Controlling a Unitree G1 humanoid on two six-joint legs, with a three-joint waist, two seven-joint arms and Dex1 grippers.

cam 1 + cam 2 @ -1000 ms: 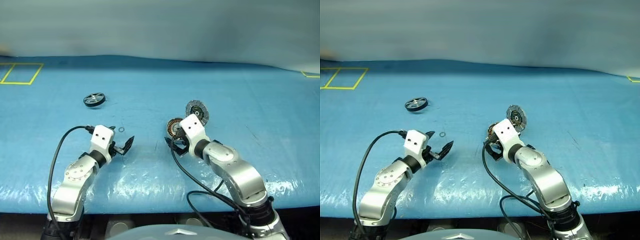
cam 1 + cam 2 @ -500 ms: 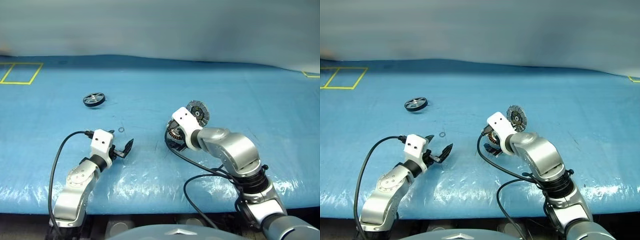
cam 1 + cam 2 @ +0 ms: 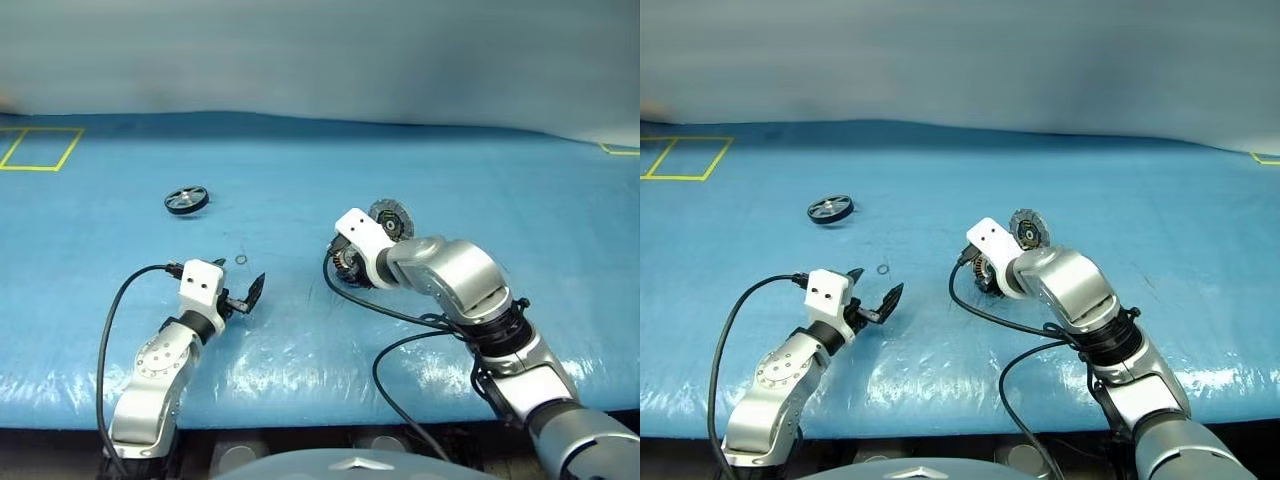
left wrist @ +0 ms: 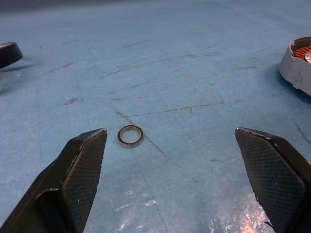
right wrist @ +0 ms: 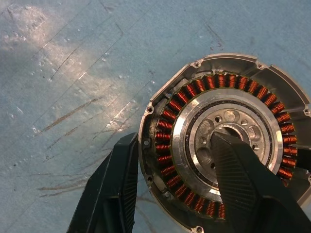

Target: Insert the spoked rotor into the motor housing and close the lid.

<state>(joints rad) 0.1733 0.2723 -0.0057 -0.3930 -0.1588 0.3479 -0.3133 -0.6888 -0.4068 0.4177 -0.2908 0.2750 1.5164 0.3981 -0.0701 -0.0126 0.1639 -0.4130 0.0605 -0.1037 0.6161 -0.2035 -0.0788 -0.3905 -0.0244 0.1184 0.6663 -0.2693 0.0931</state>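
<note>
- The right gripper (image 5: 172,194) straddles the rim of the motor housing (image 5: 228,131): 1 finger outside the wall, 1 in the silver centre, not squeezed tight.
- The lid (image 3: 391,219) stands up just behind the motor housing.
- The spoked rotor (image 3: 187,200) lies far left of the motor housing.
- The left gripper (image 4: 180,179) is spread wide near a tiny ring (image 4: 130,136).

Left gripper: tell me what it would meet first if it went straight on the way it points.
Likely the tiny ring, lying on the blue table cover just ahead of the open left gripper, nearer one finger; depth is uncertain.
</note>
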